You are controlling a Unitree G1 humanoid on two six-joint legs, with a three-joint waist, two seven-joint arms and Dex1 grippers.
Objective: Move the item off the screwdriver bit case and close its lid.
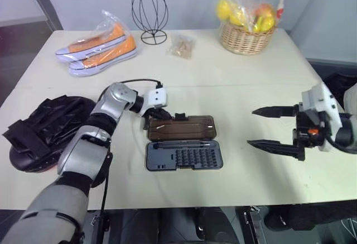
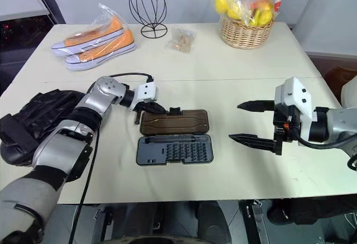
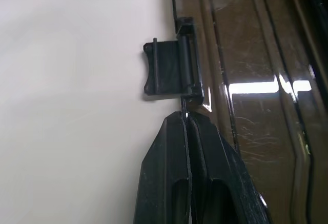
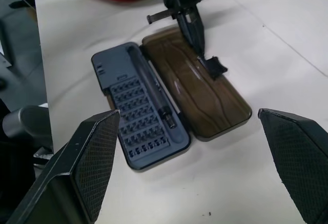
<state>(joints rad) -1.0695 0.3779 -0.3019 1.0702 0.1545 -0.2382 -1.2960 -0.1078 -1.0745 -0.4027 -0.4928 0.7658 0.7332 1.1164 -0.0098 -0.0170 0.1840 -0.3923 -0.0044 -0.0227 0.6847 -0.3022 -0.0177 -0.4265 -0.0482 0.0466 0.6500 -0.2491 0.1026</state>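
Mitt [image 1: 42, 129] sits at the left edge of the frame, well apart from the screwdriver bit case [image 1: 184, 156], so that part looks done. The case lies open in the middle of the table [image 1: 245, 76], with its brown lid [image 1: 181, 127] flat behind the grey tray. The left gripper [image 2: 154, 109] is pinched shut, its tips right beside the little black latch tab [image 3: 166, 74]. The right gripper [image 1: 273, 128] hangs wide open on the right, holding nothing. To close it well, slide the tips under the lid's far edge, lift gently, and swing it over the tray.
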